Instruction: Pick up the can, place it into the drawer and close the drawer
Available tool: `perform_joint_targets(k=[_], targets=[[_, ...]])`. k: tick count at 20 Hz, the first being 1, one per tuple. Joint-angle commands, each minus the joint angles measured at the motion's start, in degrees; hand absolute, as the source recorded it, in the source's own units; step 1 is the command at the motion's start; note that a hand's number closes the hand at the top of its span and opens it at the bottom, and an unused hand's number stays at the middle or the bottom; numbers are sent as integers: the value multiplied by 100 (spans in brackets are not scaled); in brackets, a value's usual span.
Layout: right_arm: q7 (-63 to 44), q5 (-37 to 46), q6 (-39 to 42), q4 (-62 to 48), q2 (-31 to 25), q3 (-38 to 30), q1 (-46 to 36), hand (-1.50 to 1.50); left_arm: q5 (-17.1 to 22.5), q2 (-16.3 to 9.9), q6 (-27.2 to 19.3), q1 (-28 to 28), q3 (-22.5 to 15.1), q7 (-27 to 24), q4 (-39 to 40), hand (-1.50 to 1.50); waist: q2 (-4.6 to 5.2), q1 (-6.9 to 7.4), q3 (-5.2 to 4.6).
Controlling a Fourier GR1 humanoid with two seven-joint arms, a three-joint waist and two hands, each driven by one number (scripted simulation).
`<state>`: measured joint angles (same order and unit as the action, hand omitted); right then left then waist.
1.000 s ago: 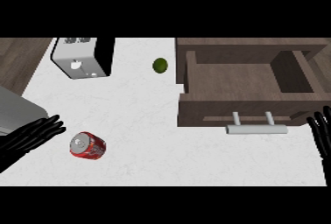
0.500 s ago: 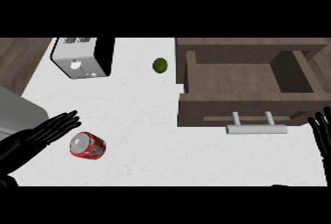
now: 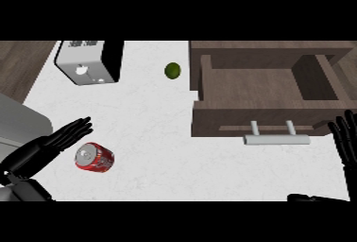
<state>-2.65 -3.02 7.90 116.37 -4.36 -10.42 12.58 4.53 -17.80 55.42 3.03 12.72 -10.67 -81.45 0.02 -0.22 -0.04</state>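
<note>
A red can [image 3: 95,158] stands upright on the white counter at the lower left, its silver top facing up. My left hand [image 3: 49,145] hovers just left of the can with its fingers straight and spread, apart from it by a small gap. The brown drawer [image 3: 275,125] stands pulled out at the right, its inside bare, with a silver handle [image 3: 275,138] on its front. At the right edge my right hand [image 3: 346,142] rests open, fingers up, beside the handle.
A toaster [image 3: 89,61] stands at the back left. A small green lime [image 3: 173,70] lies near the drawer's back left corner. A grey appliance [image 3: 20,120] fills the left edge behind my left hand.
My left hand has moved up and to the right, closer to the can. My right hand has shifted slightly up and left. The can and the drawer have stayed where they were.
</note>
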Motion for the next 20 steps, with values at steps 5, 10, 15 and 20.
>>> perform_joint_targets(k=[5, 10, 15, 20], targets=[[-85, 253, -104, 225, 280, 311, 72, -150, -1199, -471, 50, 261, -125, -2094, 1367, -150, 9, -25, -6], [266, 22, 197, 127, 92, -84, 379, -150, -1319, -411, -378, 436, -425, -2292, 1748, -150, 4, -40, -2], [204, 77, 150, 249, 206, 82, 273, -150, -1514, -696, -495, 638, -704, -2778, 2417, -150, 8, -55, -5], [41, 67, 81, 163, 114, -73, 60, -150, -1581, -703, -773, 774, -1003, -3043, 2745, -150, 10, -30, -2]])
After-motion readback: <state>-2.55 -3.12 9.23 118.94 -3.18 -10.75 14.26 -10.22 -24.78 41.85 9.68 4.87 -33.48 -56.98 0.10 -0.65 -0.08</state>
